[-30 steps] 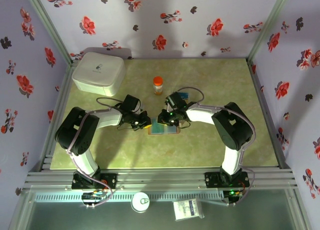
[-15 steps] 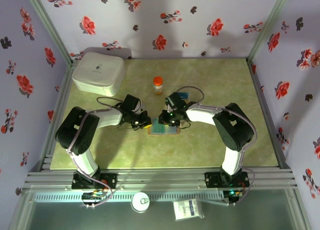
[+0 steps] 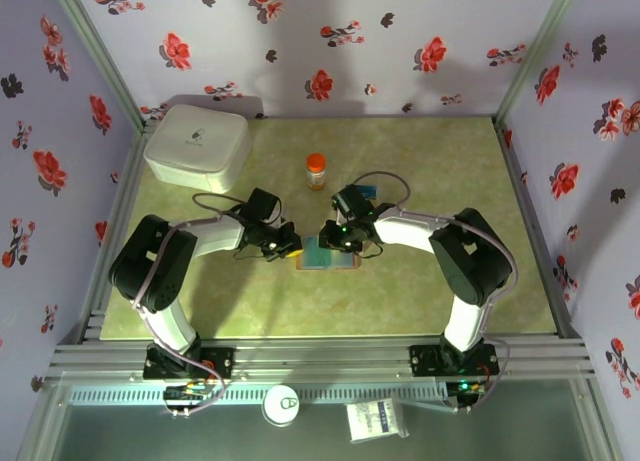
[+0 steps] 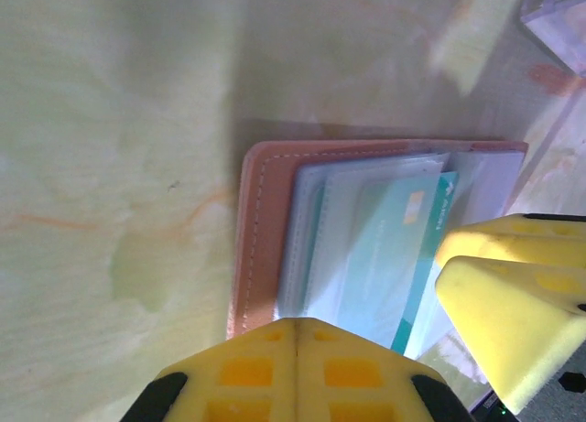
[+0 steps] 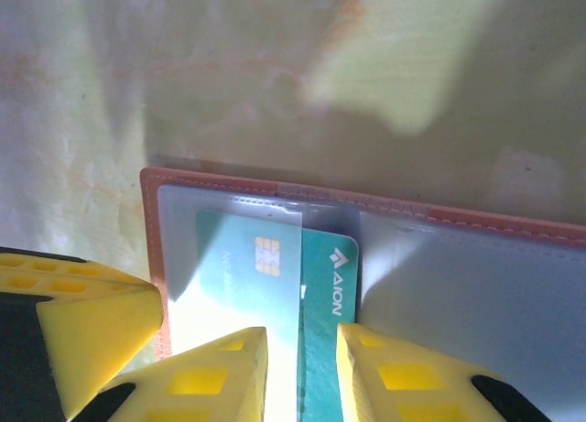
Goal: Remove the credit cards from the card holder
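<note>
The left hand (image 4: pixel 293 372) is clenched with nothing between its fingers. It sits low at the 9 o'clock end of the card holder (image 4: pixel 261 248), and I cannot tell whether it actually presses on the leather. The holder lies open and flat near the middle of the counter (image 3: pixel 420 291), with its grey-blue plastic pockets facing up.

A teal card (image 5: pixel 325 285) sits in the pocket at the 9 o'clock side of the fold. Its chip is under the clear sleeve (image 5: pixel 229 230), and its 3 o'clock strip is already bare.

The right hand (image 5: pixel 300 372) hangs over that bare strip with its jaws a little apart. The gap is far wider than the card is thick, so I judge nothing is pinched.

The card should be light, stiff and slick, and likely to cling inside the sleeve. The exposed long edge is the place to nip it, then slide it flat toward 3 o'clock. The holder is soft and light and would probably drag along unless it is pinned.

The bare strip reads "AION" beside a diamond logo. The print under the sleeve is too faint to read.
</note>
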Controlling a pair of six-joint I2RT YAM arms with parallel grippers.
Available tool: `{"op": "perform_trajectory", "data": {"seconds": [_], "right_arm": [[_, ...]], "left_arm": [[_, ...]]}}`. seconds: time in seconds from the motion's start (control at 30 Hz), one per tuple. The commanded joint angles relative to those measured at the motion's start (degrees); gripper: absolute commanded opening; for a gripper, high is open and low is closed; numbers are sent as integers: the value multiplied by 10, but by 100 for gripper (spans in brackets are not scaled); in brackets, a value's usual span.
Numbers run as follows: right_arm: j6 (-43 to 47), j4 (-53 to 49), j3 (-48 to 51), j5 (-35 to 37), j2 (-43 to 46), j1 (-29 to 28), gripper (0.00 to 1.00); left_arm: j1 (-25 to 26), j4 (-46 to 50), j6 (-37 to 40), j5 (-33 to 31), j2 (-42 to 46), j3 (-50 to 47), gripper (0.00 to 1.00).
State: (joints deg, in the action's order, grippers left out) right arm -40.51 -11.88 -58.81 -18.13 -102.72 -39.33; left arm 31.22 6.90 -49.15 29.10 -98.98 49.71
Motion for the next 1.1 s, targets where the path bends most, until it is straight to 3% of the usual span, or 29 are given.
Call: {"op": "perform_trajectory", "data": {"seconds": [0.0, 0.5, 1.07], "right_arm": [[-2, 0, 12, 10, 29, -2, 27], [-43, 37, 45, -23, 30, -2, 27], [-48, 52, 50, -35, 18, -2, 26]], "left_arm": [[4, 26, 12, -3, 25, 25, 0], [33, 29, 21, -3, -30, 49, 0], [34, 55, 37, -20, -53, 48, 0]]}}
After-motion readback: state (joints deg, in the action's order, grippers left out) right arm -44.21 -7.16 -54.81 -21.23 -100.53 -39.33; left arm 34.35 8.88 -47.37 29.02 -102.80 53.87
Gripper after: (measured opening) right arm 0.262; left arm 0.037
